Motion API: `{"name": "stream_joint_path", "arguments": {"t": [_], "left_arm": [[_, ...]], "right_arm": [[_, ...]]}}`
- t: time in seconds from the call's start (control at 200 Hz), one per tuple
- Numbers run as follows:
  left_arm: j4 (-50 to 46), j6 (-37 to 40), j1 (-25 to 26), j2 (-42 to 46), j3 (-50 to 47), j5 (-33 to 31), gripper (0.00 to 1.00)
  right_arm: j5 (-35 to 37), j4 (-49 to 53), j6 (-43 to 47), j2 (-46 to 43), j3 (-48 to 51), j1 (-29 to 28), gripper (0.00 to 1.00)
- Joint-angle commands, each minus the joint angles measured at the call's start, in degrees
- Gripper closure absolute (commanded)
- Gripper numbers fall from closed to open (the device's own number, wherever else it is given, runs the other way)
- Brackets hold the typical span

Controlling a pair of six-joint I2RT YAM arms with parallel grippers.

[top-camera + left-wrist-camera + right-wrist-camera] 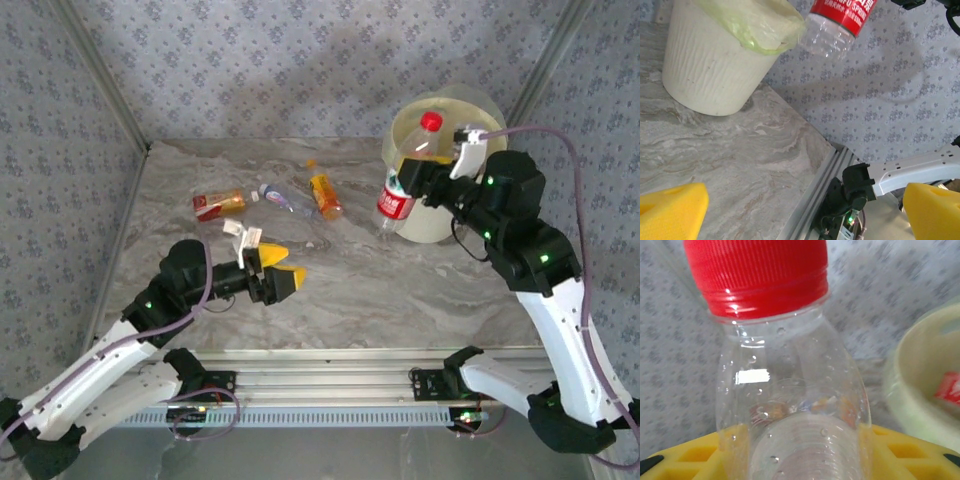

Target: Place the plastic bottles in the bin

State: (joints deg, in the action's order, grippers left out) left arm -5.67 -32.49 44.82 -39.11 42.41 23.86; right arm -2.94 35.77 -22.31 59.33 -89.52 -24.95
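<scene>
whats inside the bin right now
A pale yellow-green bag lines the bin, and the right wrist view catches a red patch inside, maybe a bottle label. The rest is hidden behind the rim and the held bottle.

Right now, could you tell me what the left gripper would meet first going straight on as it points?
Probably nothing soon: the open left gripper points across bare table toward the right arm's base; the bin stands aside. Depth unclear.
</scene>
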Motion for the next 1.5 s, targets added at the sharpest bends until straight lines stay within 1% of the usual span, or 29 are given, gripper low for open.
{"name": "stream_joint_path", "arguments": {"t": [0.0, 0.12, 0.225, 0.385, 0.535, 0.64, 0.779, 0.879, 0.994, 1.164, 1.239, 1.324, 1.494], "left_arm": [[3.2, 0.0, 0.5, 2.8, -0.2, -3.4, 0.00], [2.5, 0.4, 0.5, 4.9, -0.3, -5.2, 0.00], [1.9, 0.6, 0.5, 6.1, -0.6, -6.3, 0.00], [0.6, 0.8, 0.5, 6.9, -0.4, -7.1, 0.00], [-1.3, 1.2, 0.5, 7.4, -0.3, -7.3, 0.00], [-2.4, 1.2, 0.5, 7.9, -0.4, -7.6, 0.00], [-3.6, 1.3, 0.5, 8.7, -0.5, -8.3, 0.00], [-4.8, 1.5, 0.5, 8.7, -0.4, -8.7, 0.00], [-6.5, 1.7, 0.5, 8.7, -0.2, -9.0, 0.00], [-8.1, 1.8, 0.5, 8.7, -0.1, -9.3, 0.00], [-8.7, 1.6, 0.5, 8.7, -0.1, -9.6, 0.00], [-9.3, 1.3, 0.5, 8.5, -0.1, -10.0, 0.00], [-10.2, 0.7, 0.5, 7.7, 0.4, -10.5, 0.00]], "right_arm": [[7.2, 2.4, 6.4, 2.5, -4.4, 2.1, 0.44], [11.6, 2.6, 10.3, 6.7, -9.8, 4.6, 0.45], [13.8, 2.0, 12.5, 10.6, -13.2, 6.9, 0.46], [17.7, 0.8, 14.1, 16.4, -16.9, 10.2, 0.47], [18.7, 2.5, 14.1, 22.7, -22.1, 14.4, 0.48], [17.7, 4.5, 13.7, 26.8, -25.0, 17.0, 0.48], [15.1, 7.4, 10.9, 30.8, -25.6, 20.3, 0.48], [10.9, 10.0, 7.8, 33.0, -24.9, 22.8, 0.48], [7.6, 10.8, 5.7, 34.2, -23.1, 24.4, 0.48], [0.2, 10.8, 1.5, 35.4, -20.5, 27.4, 0.46], [-1.9, 11.4, 0.4, 36.1, -20.4, 28.1, 0.44], [-2.3, 12.1, -0.1, 36.4, -20.4, 28.3, 0.39], [-1.7, 12.5, -0.3, 35.7, -20.3, 28.5, 0.24]]}}
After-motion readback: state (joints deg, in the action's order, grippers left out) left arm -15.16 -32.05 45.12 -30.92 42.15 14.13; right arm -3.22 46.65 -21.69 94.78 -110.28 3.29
